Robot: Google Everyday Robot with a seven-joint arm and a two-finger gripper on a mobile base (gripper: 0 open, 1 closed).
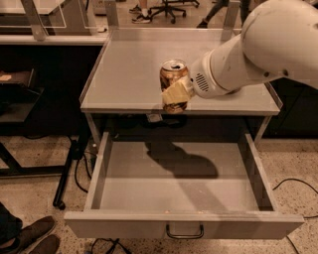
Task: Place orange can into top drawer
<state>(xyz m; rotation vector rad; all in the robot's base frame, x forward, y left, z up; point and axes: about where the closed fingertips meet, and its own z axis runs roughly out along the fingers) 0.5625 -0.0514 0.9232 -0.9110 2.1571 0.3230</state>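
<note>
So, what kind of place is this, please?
Probably an office or lab: wheeled office chairs behind the grey metal table, speckled hard floor. The gripper holds the coppery orange can above the table's front edge.

The pincer (pixel 174 93), at the front edge of the grey metal bench (pixel 129 74), grips the coppery orange drink can (pixel 172 75) and covers its lower side; the far finger is hidden. The white rounded arm (pixel 268 44) runs off the top and right edges.
</note>
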